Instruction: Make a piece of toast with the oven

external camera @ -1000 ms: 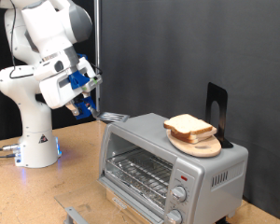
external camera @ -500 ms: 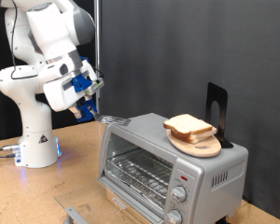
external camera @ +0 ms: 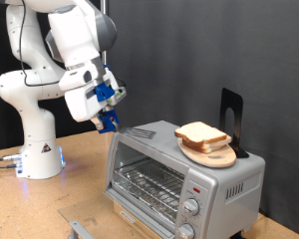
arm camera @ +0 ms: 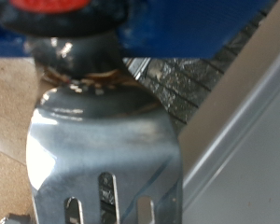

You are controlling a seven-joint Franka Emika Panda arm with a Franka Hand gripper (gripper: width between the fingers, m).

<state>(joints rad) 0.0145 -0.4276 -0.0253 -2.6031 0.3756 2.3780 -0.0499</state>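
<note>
A robot arm carries a slotted metal spatula (external camera: 140, 133) over the top of a silver toaster oven (external camera: 179, 169), its gripper (external camera: 111, 121) closed on the tool's handle at the oven's corner toward the exterior view's left. The blade reaches out flat and low over the oven's roof, pointing toward the exterior view's right; a flat, thin blade held this way suits sliding under bread rather than pinching it, which is likely why the arm works with a tool and not its bare fingers. In the wrist view the spatula (arm camera: 105, 159) fills the picture, its slots plain and its neck running up into the hand, with the oven's metal edge (arm camera: 243, 140) slanting beside it.

The bread (external camera: 201, 132) lies on a round wooden board (external camera: 211, 155) atop the oven, at the end toward the exterior view's right, in front of a black stand (external camera: 232, 118). It sits beyond the blade's tip, near but apart from it, with bare oven roof between. The glass door is folded down open, and the wire rack behind it looks bare, so no slice seems to have gone inside yet.
</note>
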